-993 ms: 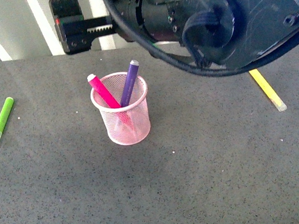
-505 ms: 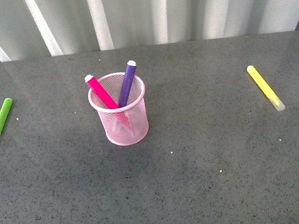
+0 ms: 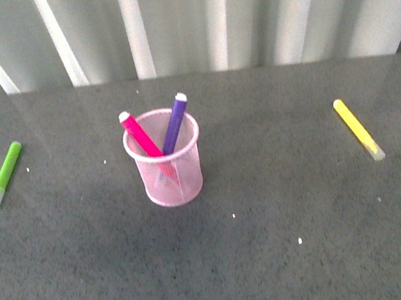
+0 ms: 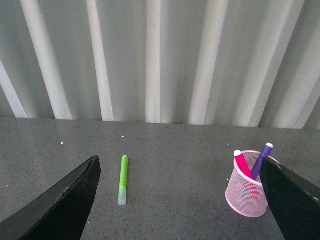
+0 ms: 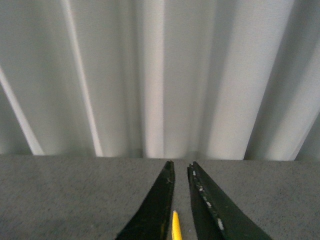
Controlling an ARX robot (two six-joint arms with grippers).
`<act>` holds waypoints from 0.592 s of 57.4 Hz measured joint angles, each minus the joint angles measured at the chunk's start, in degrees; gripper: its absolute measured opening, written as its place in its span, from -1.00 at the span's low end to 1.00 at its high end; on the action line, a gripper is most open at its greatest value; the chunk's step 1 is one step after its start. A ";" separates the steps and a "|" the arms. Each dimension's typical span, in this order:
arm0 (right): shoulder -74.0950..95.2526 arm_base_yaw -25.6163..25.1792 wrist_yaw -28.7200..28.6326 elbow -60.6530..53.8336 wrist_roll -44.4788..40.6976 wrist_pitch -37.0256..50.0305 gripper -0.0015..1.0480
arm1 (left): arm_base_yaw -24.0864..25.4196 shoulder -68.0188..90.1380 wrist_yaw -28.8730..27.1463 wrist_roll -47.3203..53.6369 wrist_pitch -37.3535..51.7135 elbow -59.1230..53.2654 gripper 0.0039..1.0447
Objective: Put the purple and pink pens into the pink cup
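In the front view no arm shows now; a second ago a dark arm filled the upper right of this view and half a second ago only a corner of it remained at the top, so the arms have pulled clear, which I take to mean the placing is finished. The cup stands on the table with two pens upright in it, one pink pen and one purple pen, their tips crossing apart above the rim, just as they stood a second ago; the task looks done. Two other markers lie flat, one green marker well off to one side of the cup and one yellow marker well off to the other. In the left wrist view the left gripper is spread wide and holds nothing; the green marker lies ahead between its fingers, nearer one finger, and the cup, with the pink pen and the purple pen in it, sits just inside the other. In the right wrist view the right gripper has its fingers nearly together with a thin gap and grips nothing; the yellow marker lies on the table below that gap.
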 joint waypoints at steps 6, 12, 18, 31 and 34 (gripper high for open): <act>-4.37 -1.40 -1.60 -3.93 -0.20 -0.04 -0.93 | 0.00 0.00 -0.04 0.00 0.00 0.00 0.88; -6.23 -3.23 -2.84 -8.00 -0.22 2.84 -0.93 | 0.00 0.00 0.00 0.00 0.00 0.00 0.88; -9.55 -4.57 -4.11 -11.52 -0.20 1.53 -0.93 | 0.00 0.00 0.00 0.00 0.00 0.00 0.88; -22.45 -7.32 -6.71 -16.79 -0.20 -5.66 -0.93 | 0.00 0.00 0.00 0.00 0.00 0.00 0.88; -24.85 -8.41 -8.17 -17.49 -0.20 -7.37 -0.93 | 0.00 0.00 0.00 0.00 0.00 0.00 0.88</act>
